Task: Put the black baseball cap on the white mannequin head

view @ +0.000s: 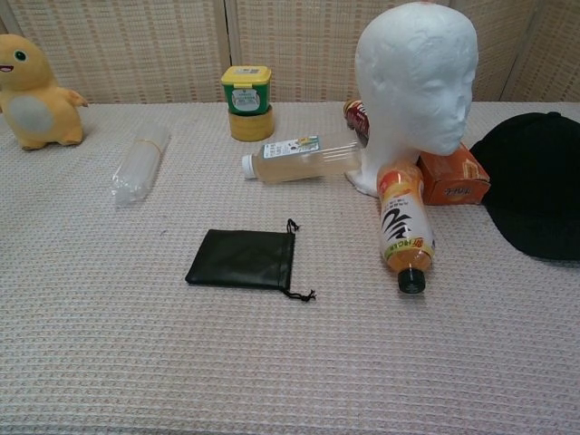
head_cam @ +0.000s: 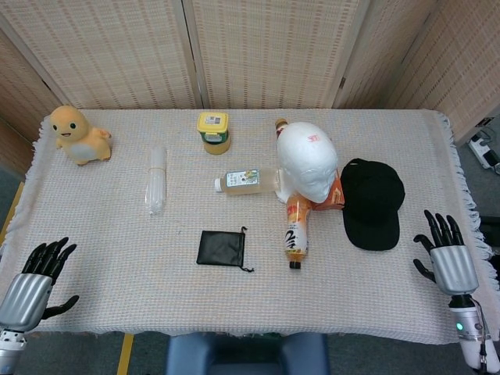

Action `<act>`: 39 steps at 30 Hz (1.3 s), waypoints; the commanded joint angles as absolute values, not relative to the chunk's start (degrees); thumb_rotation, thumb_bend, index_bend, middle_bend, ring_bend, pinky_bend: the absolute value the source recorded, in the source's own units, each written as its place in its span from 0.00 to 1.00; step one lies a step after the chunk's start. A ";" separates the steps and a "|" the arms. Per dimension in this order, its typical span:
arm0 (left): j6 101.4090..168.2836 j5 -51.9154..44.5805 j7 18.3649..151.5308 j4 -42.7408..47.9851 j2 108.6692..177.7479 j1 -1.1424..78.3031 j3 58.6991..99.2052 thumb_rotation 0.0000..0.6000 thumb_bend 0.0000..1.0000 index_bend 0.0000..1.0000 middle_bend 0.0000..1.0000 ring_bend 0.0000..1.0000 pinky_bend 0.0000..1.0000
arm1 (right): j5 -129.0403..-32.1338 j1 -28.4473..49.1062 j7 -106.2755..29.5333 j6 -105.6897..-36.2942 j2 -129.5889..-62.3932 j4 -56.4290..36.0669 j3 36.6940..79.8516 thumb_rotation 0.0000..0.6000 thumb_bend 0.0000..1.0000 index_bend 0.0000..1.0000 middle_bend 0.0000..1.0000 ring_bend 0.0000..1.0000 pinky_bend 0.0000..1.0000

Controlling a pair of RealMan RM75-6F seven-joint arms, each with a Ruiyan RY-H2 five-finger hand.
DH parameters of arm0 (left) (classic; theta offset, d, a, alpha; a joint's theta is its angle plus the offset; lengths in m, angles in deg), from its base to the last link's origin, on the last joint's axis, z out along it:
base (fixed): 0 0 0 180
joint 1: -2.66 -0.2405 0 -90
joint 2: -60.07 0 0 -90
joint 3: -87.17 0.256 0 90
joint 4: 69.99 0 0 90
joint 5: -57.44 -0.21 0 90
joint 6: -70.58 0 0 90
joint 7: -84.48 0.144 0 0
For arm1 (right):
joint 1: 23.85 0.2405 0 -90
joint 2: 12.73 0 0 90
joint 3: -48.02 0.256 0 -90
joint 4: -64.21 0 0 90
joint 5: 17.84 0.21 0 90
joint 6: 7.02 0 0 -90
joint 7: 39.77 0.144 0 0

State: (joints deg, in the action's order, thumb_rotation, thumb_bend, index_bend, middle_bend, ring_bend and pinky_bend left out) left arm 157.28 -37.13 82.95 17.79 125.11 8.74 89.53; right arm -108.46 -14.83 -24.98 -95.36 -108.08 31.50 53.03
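The black baseball cap lies flat on the cloth right of the white mannequin head, which stands upright near the table's middle. In the chest view the cap is cut by the right edge and the mannequin head faces right. My right hand hovers at the table's near right edge, fingers spread, holding nothing, a short way right of the cap's brim. My left hand is at the near left corner, also spread and empty. Neither hand shows in the chest view.
An orange drink bottle lies in front of the mannequin, an orange box beside it, a pale bottle to its left. A black pouch, clear plastic packet, yellow-lidded jar and yellow plush toy lie further left.
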 commanded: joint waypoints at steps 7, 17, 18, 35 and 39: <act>157.86 -37.30 81.69 18.15 124.37 8.48 89.55 1.00 0.21 0.04 0.00 0.00 0.03 | -103.91 -12.97 -9.42 -87.62 -125.31 53.44 55.43 1.00 0.15 0.39 0.00 0.00 0.00; 158.14 -36.93 81.20 18.12 124.17 8.28 89.27 1.00 0.19 0.04 0.00 0.00 0.03 | -102.03 -10.42 -8.10 -84.82 -128.32 55.71 56.35 1.00 0.16 0.40 0.00 0.00 0.00; 158.14 -36.91 81.19 18.10 124.15 8.27 89.26 1.00 0.19 0.04 0.00 0.00 0.03 | -101.86 -10.17 -8.12 -84.54 -128.51 55.76 56.45 1.00 0.16 0.40 0.00 0.00 0.00; 158.74 -35.12 81.84 17.81 124.18 7.76 88.13 1.00 0.19 0.04 0.00 0.00 0.03 | -100.07 -6.02 -9.09 -80.93 -132.26 56.83 57.24 1.00 0.17 0.40 0.00 0.00 0.00; 159.23 -34.17 81.86 17.84 124.14 7.50 87.46 1.00 0.19 0.04 0.00 0.00 0.03 | -99.77 -5.13 -9.26 -80.52 -132.93 57.06 57.40 1.00 0.18 0.41 0.00 0.00 0.00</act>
